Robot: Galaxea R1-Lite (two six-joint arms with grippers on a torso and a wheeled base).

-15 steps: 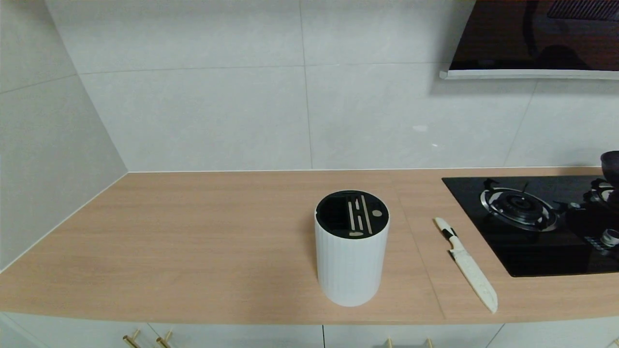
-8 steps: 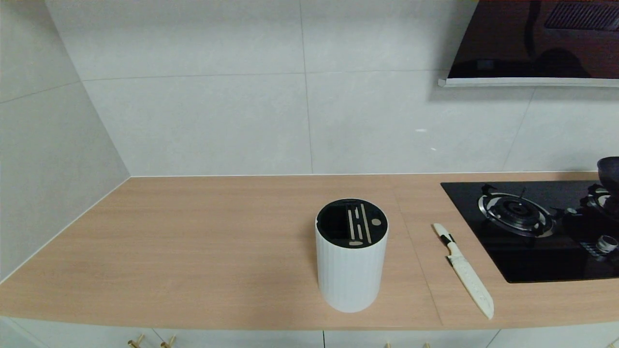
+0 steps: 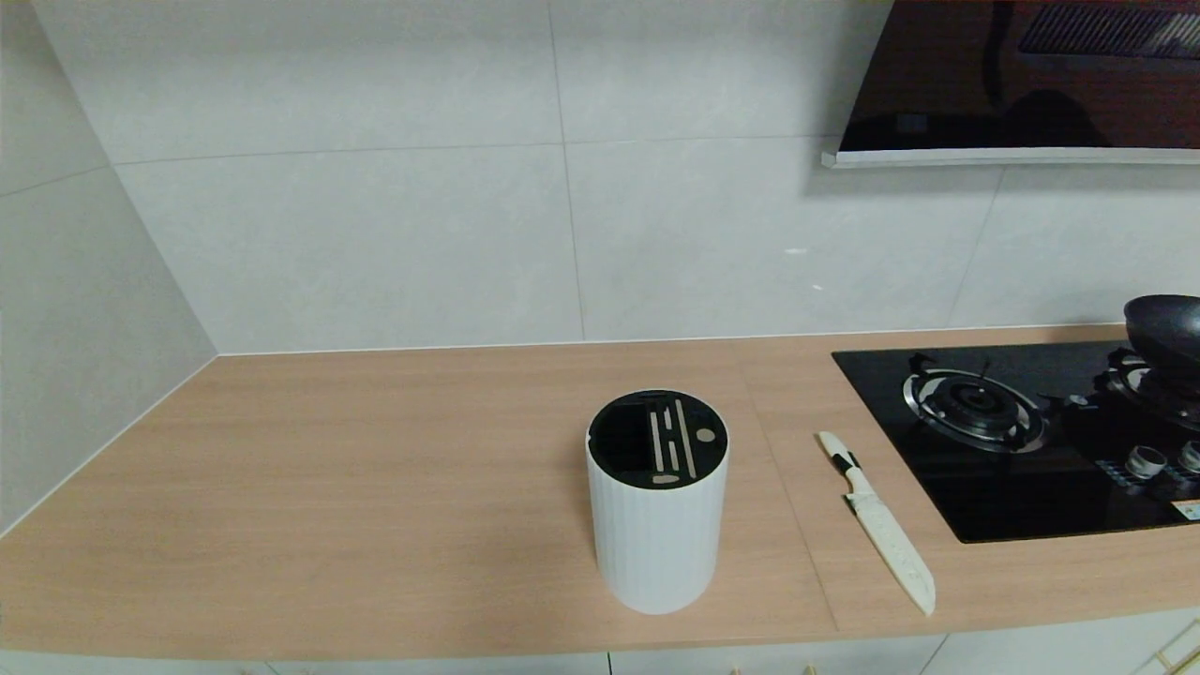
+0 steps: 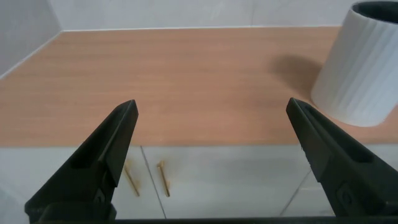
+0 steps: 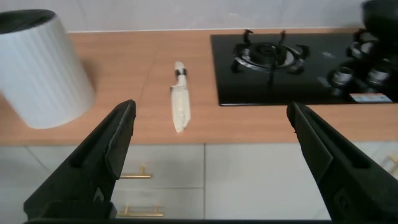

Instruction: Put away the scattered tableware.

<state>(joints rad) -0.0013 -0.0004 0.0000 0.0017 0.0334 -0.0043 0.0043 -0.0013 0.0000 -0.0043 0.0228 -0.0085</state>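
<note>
The left pincer (image 4: 214, 155) hangs low before the front edge of the counter (image 4: 186, 81), its 2 fingers spread wide with nothing between them. Brass handles (image 4: 163, 177) show on the cabinet fronts below the counter. The right pincer (image 5: 211, 155) hangs likewise, gaping and empty. On the counter stands an upright white ribbed holder (image 3: 657, 525) with a black slotted top. The knife (image 3: 877, 521) lies flat between the holder and the black hob (image 3: 1012, 469), touching neither, handle toward the wall, blade tip near the front edge. A dark pan (image 3: 1162, 323) sits on the hob's far-right burner.
</note>
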